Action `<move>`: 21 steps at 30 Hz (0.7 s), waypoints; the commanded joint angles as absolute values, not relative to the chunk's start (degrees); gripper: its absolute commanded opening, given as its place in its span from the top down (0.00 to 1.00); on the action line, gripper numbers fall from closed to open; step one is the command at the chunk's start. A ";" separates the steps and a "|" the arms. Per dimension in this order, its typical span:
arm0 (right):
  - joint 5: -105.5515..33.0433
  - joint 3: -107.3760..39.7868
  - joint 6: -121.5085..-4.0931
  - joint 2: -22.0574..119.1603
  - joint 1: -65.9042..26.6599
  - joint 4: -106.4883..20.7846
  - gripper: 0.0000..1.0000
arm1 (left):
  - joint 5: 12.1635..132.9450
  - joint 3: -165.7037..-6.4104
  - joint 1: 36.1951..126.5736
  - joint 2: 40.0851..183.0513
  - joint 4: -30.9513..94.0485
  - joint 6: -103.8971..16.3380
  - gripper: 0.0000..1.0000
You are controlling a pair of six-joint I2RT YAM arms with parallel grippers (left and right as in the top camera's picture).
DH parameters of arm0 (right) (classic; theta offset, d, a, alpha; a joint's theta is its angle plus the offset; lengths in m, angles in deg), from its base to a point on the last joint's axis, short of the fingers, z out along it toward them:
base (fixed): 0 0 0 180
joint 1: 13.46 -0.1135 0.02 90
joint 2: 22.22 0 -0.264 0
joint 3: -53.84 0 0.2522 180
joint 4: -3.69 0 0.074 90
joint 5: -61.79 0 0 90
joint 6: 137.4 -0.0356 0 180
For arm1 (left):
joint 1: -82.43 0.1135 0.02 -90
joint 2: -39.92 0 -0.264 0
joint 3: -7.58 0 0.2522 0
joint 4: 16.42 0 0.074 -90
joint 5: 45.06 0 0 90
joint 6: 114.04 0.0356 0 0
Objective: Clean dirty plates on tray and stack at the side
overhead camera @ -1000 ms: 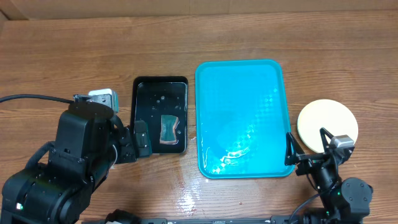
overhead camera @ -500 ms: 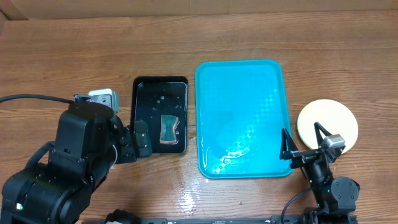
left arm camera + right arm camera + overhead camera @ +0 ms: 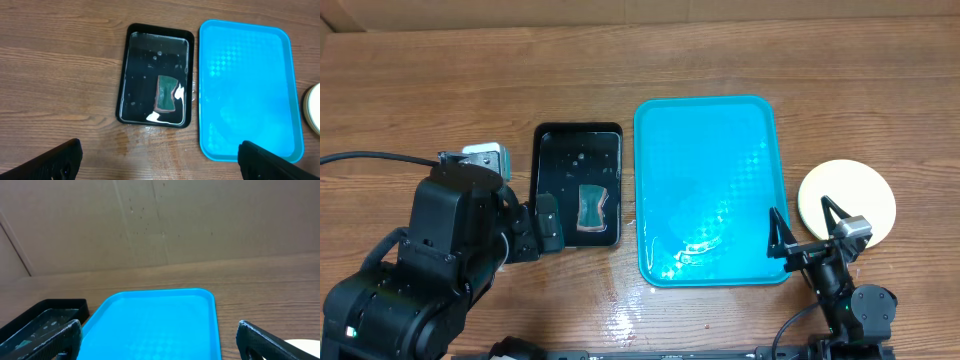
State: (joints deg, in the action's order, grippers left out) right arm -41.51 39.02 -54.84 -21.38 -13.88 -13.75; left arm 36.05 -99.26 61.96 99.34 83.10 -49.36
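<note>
Worktop (image 3: 440,90) of brown wood planks fills the overhead view, shiny with wet patches below the trays, and a plain cardboard-coloured wall (image 3: 200,220) backs its far edge. Largest on it is the turquoise tray (image 3: 710,130), lying flat at the centre with nothing on it. Left of that, close but apart, lies a smaller black tray (image 3: 552,160), glossy and spotted with drops, with a green-and-brown sponge (image 3: 591,211) inside. The plates (image 3: 847,195) sit on the worktop right of the turquoise tray, pale yellow on top; their number cannot be told. The left fingers (image 3: 55,160) are spread wide above the worktop, holding nothing. The right fingers (image 3: 270,340) are likewise spread and empty, near the tray's near right corner.
</note>
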 commanded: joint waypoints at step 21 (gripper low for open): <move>-41.77 39.63 -54.82 -22.06 -14.15 -13.33 0.00 | 34.00 -100.02 64.83 99.54 82.68 -49.34 0.00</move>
State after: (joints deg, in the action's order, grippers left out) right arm -41.53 39.02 -54.89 -21.38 -13.88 -13.75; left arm 35.97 -99.26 62.60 99.95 83.05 -49.36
